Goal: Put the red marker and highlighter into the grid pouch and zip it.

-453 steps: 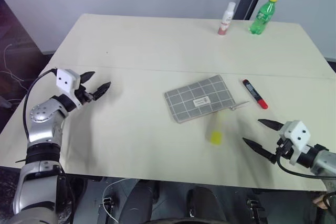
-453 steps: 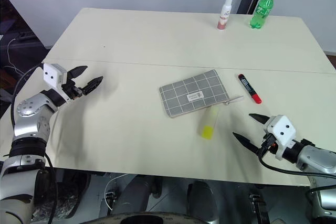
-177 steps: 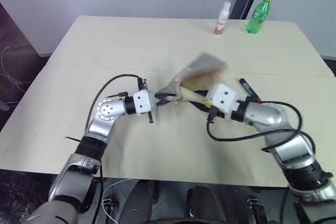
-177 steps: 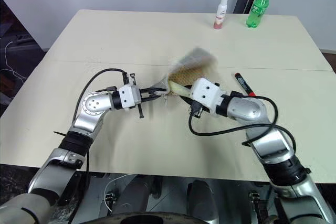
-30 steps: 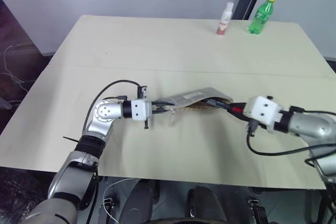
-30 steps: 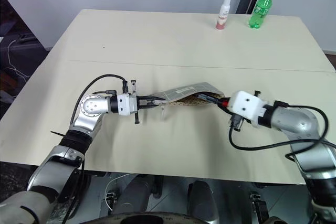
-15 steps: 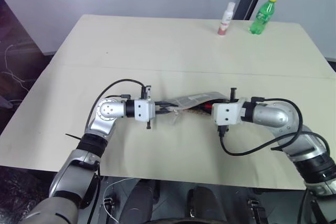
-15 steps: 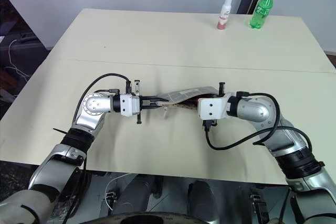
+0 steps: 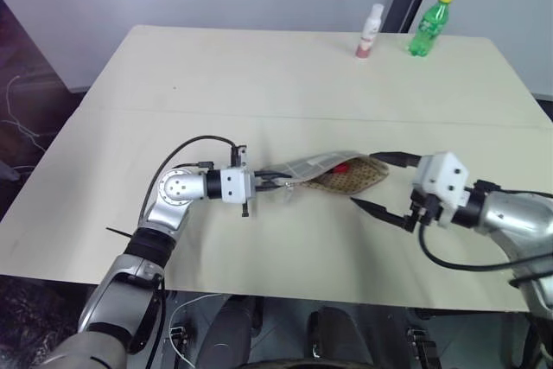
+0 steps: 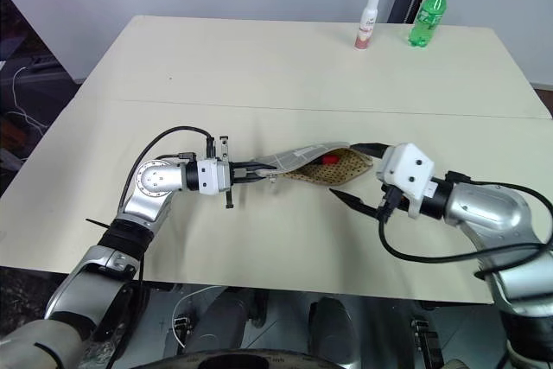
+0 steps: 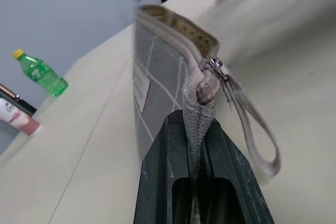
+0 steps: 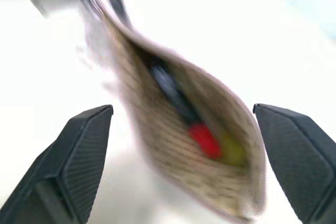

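Held above the table [image 9: 259, 66] at mid-front: grid pouch [image 9: 333, 172], mouth gaping, red marker [image 12: 202, 137] and highlighter [image 12: 232, 153] inside. Pinched at the zip end by left gripper [image 9: 270, 182], clamped tight. Just off the mouth, right gripper [image 9: 384, 184], spread wide, empty.

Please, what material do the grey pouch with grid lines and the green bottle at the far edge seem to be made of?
The grey grid-lined pouch looks like woven fabric with a matt finish: its edge folds softly and its tan lining shows a knit-like texture. The green bottle with a yellow cap seems to be glossy, translucent plastic, though that is less certain.
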Available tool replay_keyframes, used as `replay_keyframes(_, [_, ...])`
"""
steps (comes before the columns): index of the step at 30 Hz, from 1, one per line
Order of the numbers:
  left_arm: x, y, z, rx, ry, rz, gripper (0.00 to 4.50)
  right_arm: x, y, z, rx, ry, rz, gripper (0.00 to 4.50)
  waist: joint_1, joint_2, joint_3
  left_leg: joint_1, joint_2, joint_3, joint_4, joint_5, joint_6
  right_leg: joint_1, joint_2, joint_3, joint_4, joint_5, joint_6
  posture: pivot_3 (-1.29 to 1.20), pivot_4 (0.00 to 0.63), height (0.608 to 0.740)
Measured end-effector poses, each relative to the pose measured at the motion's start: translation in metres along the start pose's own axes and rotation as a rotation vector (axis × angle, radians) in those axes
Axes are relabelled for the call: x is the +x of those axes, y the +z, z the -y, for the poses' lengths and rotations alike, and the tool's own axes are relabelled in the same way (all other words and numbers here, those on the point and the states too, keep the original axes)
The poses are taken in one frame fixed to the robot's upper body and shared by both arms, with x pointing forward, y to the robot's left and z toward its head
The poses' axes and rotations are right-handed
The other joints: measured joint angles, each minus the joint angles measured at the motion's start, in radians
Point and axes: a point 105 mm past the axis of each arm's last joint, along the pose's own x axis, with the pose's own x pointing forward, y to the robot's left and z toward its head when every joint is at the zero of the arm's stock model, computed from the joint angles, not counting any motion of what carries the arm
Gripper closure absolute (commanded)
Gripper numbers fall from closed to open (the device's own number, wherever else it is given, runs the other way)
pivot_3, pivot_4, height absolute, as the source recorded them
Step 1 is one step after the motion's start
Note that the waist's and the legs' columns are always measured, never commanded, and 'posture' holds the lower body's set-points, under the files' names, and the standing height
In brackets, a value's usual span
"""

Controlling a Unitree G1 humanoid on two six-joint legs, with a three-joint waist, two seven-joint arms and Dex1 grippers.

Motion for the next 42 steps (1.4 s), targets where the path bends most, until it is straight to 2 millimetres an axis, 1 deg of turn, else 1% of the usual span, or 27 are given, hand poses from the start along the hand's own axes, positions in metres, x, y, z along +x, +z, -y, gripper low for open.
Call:
replay_keyframes(2, [0.004,-0.001,0.002,0.023,-0.005,-0.014,4.50,0.000,-0.005,-0.015,0.118,0.040,-0.012,0.06,0.000,0.000,0.000,0.000,0.000,0.000,0.000,0.000,0.000,0.000,0.000,0.000,-0.001,0.000,0.000,0.00,0.150,0.740])
replay_keyframes(4, [0.011,-0.001,0.003,0.087,-0.018,-0.031,4.50,0.006,-0.019,-0.031,0.270,0.054,-0.030,0.06,0.001,0.000,0.000,-0.001,0.000,0.000,0.000,0.000,0.000,-0.001,-0.001,0.001,-0.001,0.000,0.000,0.00,0.150,0.740])
replay_keyframes(6, [0.019,-0.001,0.005,0.172,-0.047,-0.049,4.50,0.016,-0.035,-0.049,0.409,0.055,-0.046,0.06,0.001,-0.001,0.000,-0.001,0.000,0.001,-0.001,0.000,0.000,-0.001,-0.001,0.001,-0.002,0.000,0.000,0.00,0.150,0.740])
replay_keyframes(7, [0.021,-0.001,0.005,0.200,-0.058,-0.058,4.50,0.022,-0.040,-0.056,0.454,0.060,-0.046,0.06,0.001,0.000,0.000,-0.002,-0.001,0.001,-0.001,0.000,0.000,-0.002,-0.001,0.001,-0.002,0.000,0.000,0.00,0.150,0.740])
replay_keyframes(9, [0.024,-0.002,0.003,0.251,-0.060,-0.068,4.50,0.035,-0.047,-0.064,0.539,0.040,-0.021,0.06,0.000,0.000,0.000,-0.002,-0.001,0.001,-0.001,0.000,0.000,-0.003,-0.001,0.001,-0.003,0.000,0.000,0.00,0.150,0.740])
replay_keyframes(10, [0.027,-0.001,0.001,0.278,-0.063,-0.071,4.50,0.042,-0.051,-0.064,0.577,0.029,-0.014,0.06,-0.001,0.000,0.000,-0.002,-0.001,0.001,-0.001,0.000,0.000,-0.003,-0.001,0.000,-0.002,0.000,0.000,0.00,0.150,0.740])
replay_keyframes(12, [0.030,0.001,-0.005,0.321,-0.054,-0.068,4.50,0.053,-0.052,-0.064,0.627,0.020,0.003,0.06,0.000,0.000,0.000,-0.002,0.000,0.001,-0.001,0.000,0.000,-0.003,0.000,0.000,-0.002,0.000,0.000,0.00,0.150,0.740])
replay_keyframes(15, [0.032,0.003,-0.010,0.351,-0.043,-0.064,4.50,0.071,-0.042,-0.057,0.652,0.013,0.063,0.06,-0.001,0.000,0.000,-0.002,0.000,0.001,-0.001,0.000,0.000,-0.003,0.000,0.000,-0.002,0.000,0.000,0.00,0.150,0.740])
replay_keyframes(17, [0.032,0.002,-0.009,0.354,-0.041,-0.063,4.50,0.081,-0.040,-0.054,0.664,0.012,0.076,0.06,0.000,0.000,0.000,-0.002,-0.001,0.001,-0.002,0.000,0.000,-0.003,0.001,0.000,-0.002,0.000,0.000,0.00,0.150,0.740])
replay_keyframes(19, [0.032,-0.001,-0.008,0.351,-0.040,-0.072,4.50,0.093,-0.040,-0.046,0.704,-0.013,0.103,0.06,0.000,0.000,0.000,-0.002,-0.001,0.001,-0.002,0.000,0.000,-0.004,0.001,0.000,-0.001,0.000,0.000,0.00,0.150,0.740])
replay_keyframes(21, [0.034,0.000,-0.006,0.353,-0.041,-0.068,4.50,0.105,-0.034,-0.041,0.732,-0.018,0.137,0.06,0.000,0.000,0.000,-0.002,-0.001,0.001,-0.002,0.000,0.000,-0.004,0.001,0.000,0.000,0.000,0.000,0.00,0.150,0.740])
replay_keyframes(24, [0.034,-0.001,-0.006,0.356,-0.036,-0.069,4.50,0.112,-0.024,-0.041,0.749,0.012,0.170,0.06,0.001,0.000,0.000,-0.002,-0.001,0.001,-0.002,0.000,0.000,-0.004,0.003,0.000,0.000,0.000,0.000,0.00,0.150,0.740])
replay_keyframes(27, [0.034,0.000,-0.006,0.364,-0.035,-0.073,4.50,0.113,-0.026,-0.044,0.734,0.035,0.146,0.06,0.000,0.000,0.000,-0.002,-0.001,0.001,-0.002,0.000,0.000,-0.004,0.003,0.000,0.000,0.000,0.000,0.00,0.150,0.740])
replay_keyframes(29, [0.033,-0.001,-0.007,0.366,-0.032,-0.078,4.50,0.112,-0.031,-0.043,0.741,0.032,0.129,0.59,0.000,0.000,0.000,-0.001,-0.001,0.001,-0.002,0.000,0.000,-0.004,0.003,0.000,0.000,0.000,0.000,0.00,0.150,0.740])
replay_keyframes(30, [0.032,-0.001,-0.007,0.367,-0.031,-0.079,4.50,0.111,-0.033,-0.040,0.755,0.023,0.130,0.95,0.000,0.000,0.000,-0.001,-0.001,0.001,-0.002,0.000,0.000,-0.004,0.003,0.000,0.000,0.000,0.000,0.00,0.150,0.740])
replay_keyframes(32, [0.032,-0.001,-0.007,0.365,-0.025,-0.081,4.50,0.110,-0.034,-0.037,0.753,0.024,0.127,1.85,0.000,0.000,0.000,-0.001,-0.001,0.001,-0.002,0.000,0.000,-0.004,0.004,0.000,0.000,0.000,0.000,0.00,0.150,0.740])
replay_keyframes(33, [0.032,-0.001,-0.007,0.363,-0.024,-0.082,4.50,0.109,-0.034,-0.037,0.749,0.032,0.124,2.49,0.000,0.000,0.000,-0.002,-0.001,0.001,-0.002,0.000,0.000,-0.005,0.004,0.000,0.000,0.000,0.000,0.00,0.150,0.740])
replay_keyframes(36, [0.030,-0.002,-0.007,0.365,-0.023,-0.089,4.50,0.107,-0.036,-0.039,0.734,0.046,0.109,4.04,0.000,0.000,0.000,-0.002,-0.001,0.001,-0.002,0.000,0.000,-0.005,0.003,0.000,0.000,0.000,0.000,0.00,0.150,0.740])
replay_keyframes(37, [0.029,-0.003,-0.008,0.366,-0.022,-0.092,4.50,0.105,-0.038,-0.037,0.726,0.038,0.099,4.43,0.000,0.000,0.000,-0.002,-0.001,0.001,-0.002,0.000,0.000,-0.005,0.003,0.000,0.000,0.000,0.000,0.00,0.150,0.740])
replay_keyframes(40, [0.027,-0.004,-0.009,0.366,-0.016,-0.097,4.50,0.097,-0.041,-0.028,0.718,-0.001,0.097,4.43,0.001,0.000,0.000,-0.002,-0.001,0.001,-0.002,0.000,0.000,-0.004,0.003,0.000,0.000,0.000,0.000,0.00,0.150,0.740])
replay_keyframes(42, [0.026,-0.005,-0.009,0.364,-0.010,-0.102,4.50,0.088,-0.046,-0.021,0.716,-0.030,0.087,4.43,0.001,0.000,0.000,-0.002,-0.001,0.001,-0.002,0.000,0.000,-0.004,0.003,0.000,0.000,0.000,0.000,0.00,0.150,0.740])
